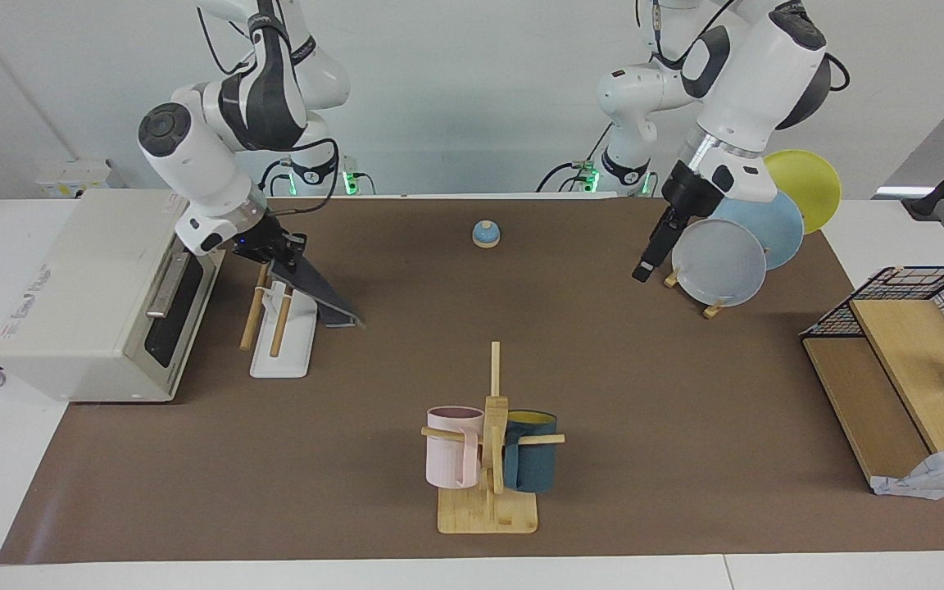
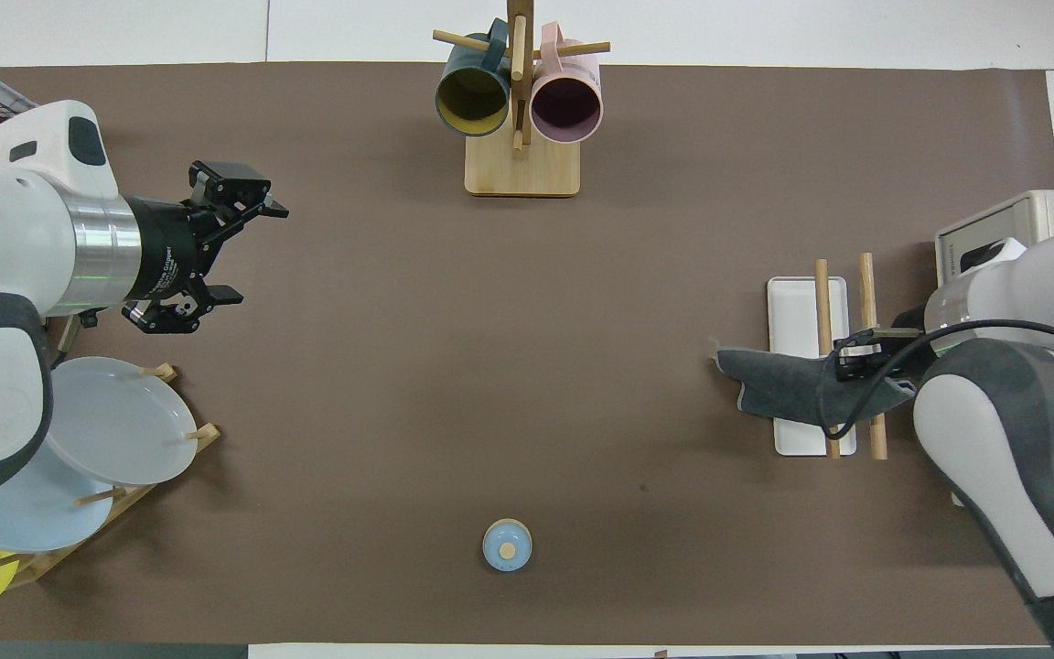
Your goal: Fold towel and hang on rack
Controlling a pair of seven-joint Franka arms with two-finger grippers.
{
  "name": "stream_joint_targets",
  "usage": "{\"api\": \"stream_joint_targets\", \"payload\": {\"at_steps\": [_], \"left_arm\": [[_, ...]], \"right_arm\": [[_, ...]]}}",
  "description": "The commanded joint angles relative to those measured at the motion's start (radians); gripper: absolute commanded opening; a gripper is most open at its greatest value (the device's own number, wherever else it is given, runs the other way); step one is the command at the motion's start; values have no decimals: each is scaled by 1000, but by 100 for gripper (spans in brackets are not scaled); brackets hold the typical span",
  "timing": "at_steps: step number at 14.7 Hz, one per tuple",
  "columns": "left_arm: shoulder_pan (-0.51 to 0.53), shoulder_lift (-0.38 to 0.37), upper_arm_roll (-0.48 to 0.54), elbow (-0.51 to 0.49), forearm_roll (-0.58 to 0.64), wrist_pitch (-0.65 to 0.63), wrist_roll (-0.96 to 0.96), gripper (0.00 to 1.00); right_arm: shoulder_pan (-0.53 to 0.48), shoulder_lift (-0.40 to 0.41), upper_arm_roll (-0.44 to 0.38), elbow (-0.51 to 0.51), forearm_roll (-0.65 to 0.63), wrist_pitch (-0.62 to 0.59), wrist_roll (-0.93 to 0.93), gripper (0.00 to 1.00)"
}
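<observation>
Tabletop (image 1: 685, 459) lying under brown mat, white margins showing at edges; pale wall rising at robots' end.

Right tool (image 1: 273, 248) hovering over rack (image 1: 282, 315), fingertips pinched shut on towel (image 1: 320, 292); towel (image 2: 779, 389) slanting down across rack rods, dark grey face showing, free end hanging toward mat.

Rack (image 2: 806, 307) standing beside toaster oven (image 1: 103, 295) at right arm's end.

Left tool (image 2: 216, 245) hanging open, gripping nothing, near plate stand (image 1: 738, 238). Left arm drawing back.

Mug tree (image 1: 490, 447) standing near mat's far edge from robots; small blue knob (image 1: 486, 234) sitting nearer robots.
</observation>
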Motion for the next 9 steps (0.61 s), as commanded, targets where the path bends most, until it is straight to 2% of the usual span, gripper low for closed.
{"api": "stream_joint_targets", "payload": {"at_steps": [1,5,9], "left_arm": [[8,3,42,46,68,-97,208,100],[-144,33,232,123,192,-212,498,100],[-183,47,294,198,264,-368,809,100]], "right_arm": [[-76,3,11,18,-32,9,-107,0],[-87,15,11,38,-110,38,-181,0],[-85,12,10,31,-116,40,-187,0]]}}
